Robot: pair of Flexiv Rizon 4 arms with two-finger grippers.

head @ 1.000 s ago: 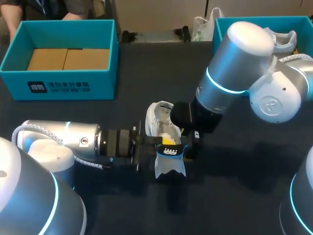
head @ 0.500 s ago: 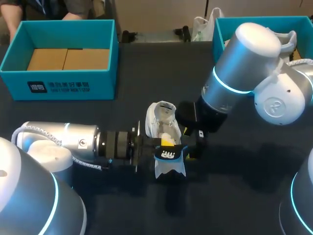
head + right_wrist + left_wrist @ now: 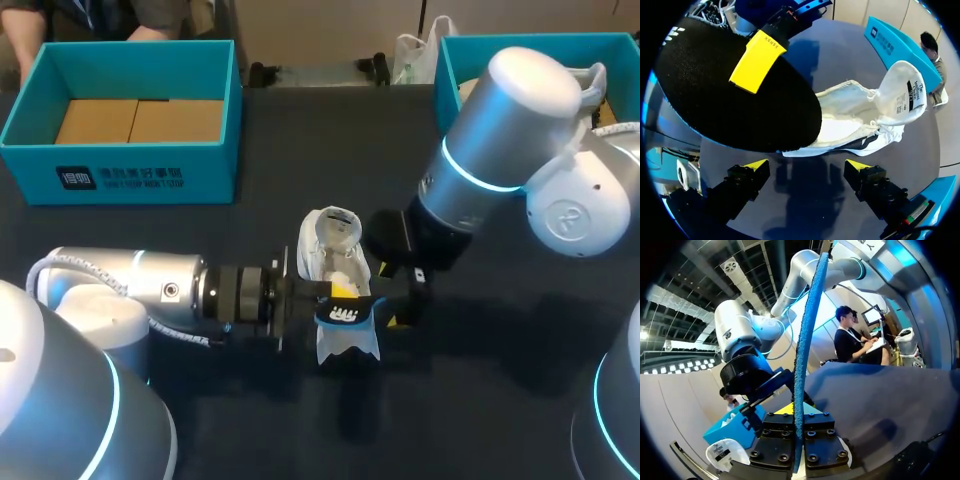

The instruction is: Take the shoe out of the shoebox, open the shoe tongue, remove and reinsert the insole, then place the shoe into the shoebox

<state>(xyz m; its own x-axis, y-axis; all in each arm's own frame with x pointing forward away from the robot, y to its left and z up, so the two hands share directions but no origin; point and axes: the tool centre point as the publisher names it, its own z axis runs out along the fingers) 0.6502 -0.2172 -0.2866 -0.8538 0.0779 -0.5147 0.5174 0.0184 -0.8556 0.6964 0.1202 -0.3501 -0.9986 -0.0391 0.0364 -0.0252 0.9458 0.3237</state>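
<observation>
The white shoe [image 3: 328,245] stands upright on the dark table, tongue pulled open; the right wrist view shows it [image 3: 865,112] ahead of my right gripper. My left gripper [image 3: 340,292] is shut on the insole [image 3: 346,335], holding it above the shoe. In the left wrist view the insole [image 3: 805,355] stands edge-on, blue, clamped in that gripper [image 3: 798,442]. My right gripper [image 3: 402,302] hangs open just right of the insole; its own view shows the open fingers [image 3: 807,167] below the insole's black face [image 3: 705,100] and one yellow left fingertip [image 3: 757,60].
A teal shoebox [image 3: 130,150] with brown cardboard inside stands at the back left. A second teal box [image 3: 470,50] at the back right holds another white shoe [image 3: 578,80]. A white plastic bag [image 3: 412,55] lies beside it. My right arm's elbow rises over the table's right half.
My right arm has drawn a little to the right, away from the insole, gripper still open. The left arm and insole have kept still.
</observation>
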